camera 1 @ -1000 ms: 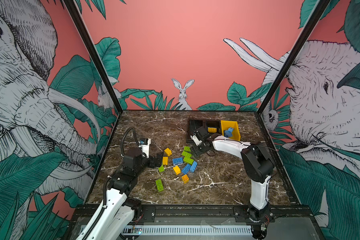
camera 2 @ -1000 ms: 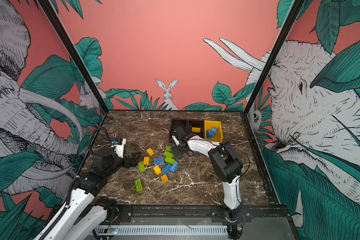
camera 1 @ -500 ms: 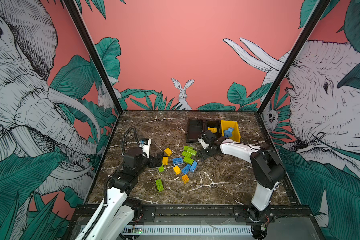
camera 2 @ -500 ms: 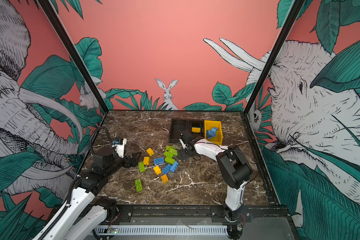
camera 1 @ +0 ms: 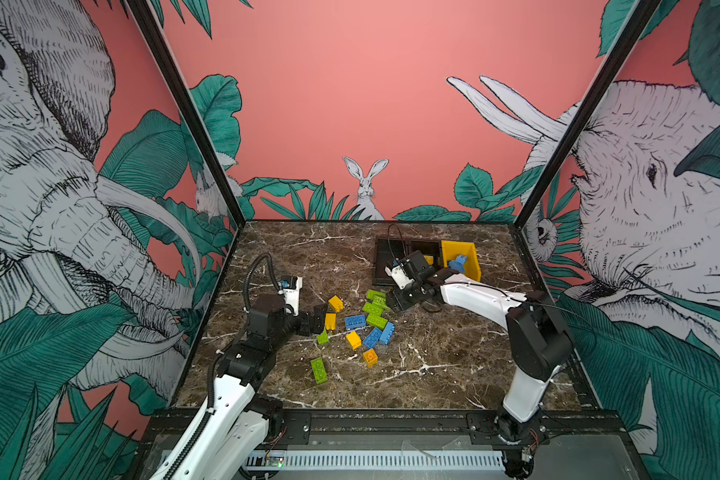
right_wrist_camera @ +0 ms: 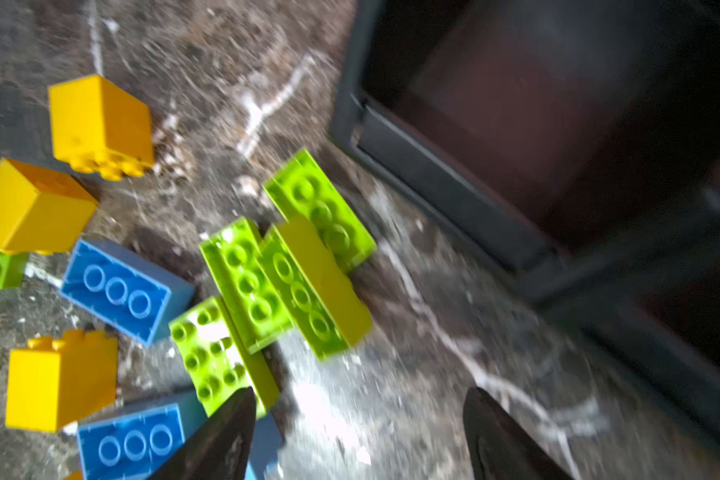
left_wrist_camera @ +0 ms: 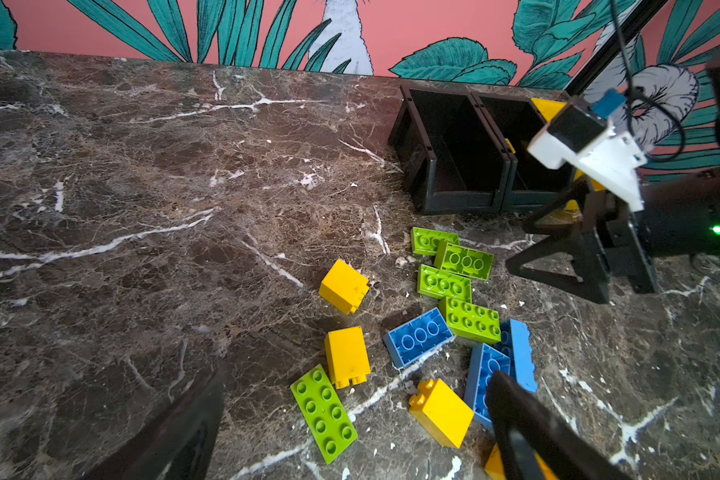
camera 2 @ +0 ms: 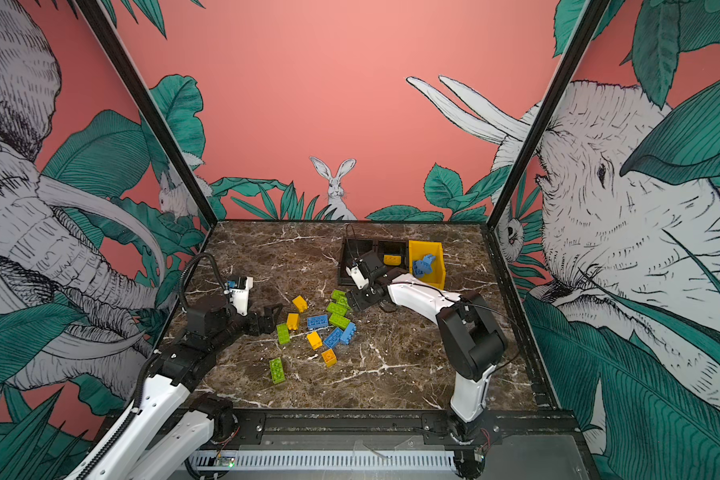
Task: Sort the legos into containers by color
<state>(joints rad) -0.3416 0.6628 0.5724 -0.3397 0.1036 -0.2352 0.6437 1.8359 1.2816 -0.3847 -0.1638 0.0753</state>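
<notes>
In both top views the legos (camera 1: 355, 322) are lying scattered at mid-table, lime green, yellow and blue mixed. A blue brick (camera 1: 458, 262) is sitting in the yellow bin (camera 1: 474, 264) at the far right, and a binned yellow brick (camera 2: 391, 259) is lying in the right one of the two joined black bins (camera 2: 366, 245). The left gripper (camera 1: 317, 320) is hovering high at the pile's left edge, and the right gripper (camera 1: 393, 301) is reaching in at its far-right edge, near the bins' fronts. In the left wrist view the left gripper's jaws are standing spread wide and holding nothing, with a tall yellow brick (left_wrist_camera: 347, 353) and a lime green eight-stud brick (left_wrist_camera: 323, 411) lying in the gap ahead of them. These are probably going to handle as light, rigid, smooth plastic, so pinching across the two flat long sides rather than over the studs is looking safest, and a glancing touch is likely to send one skidding on the marble table (left_wrist_camera: 142, 187). In the right wrist view, which is blurred, the right gripper's jaws are standing apart and empty over bare marble. One finger (right_wrist_camera: 225, 432) is sitting just beside a cluster of lime green bricks (right_wrist_camera: 304, 270), though I cannot tell whether it is touching them. Those bricks are touching and overlapping, so lifting one is likely to disturb its neighbours.
</notes>
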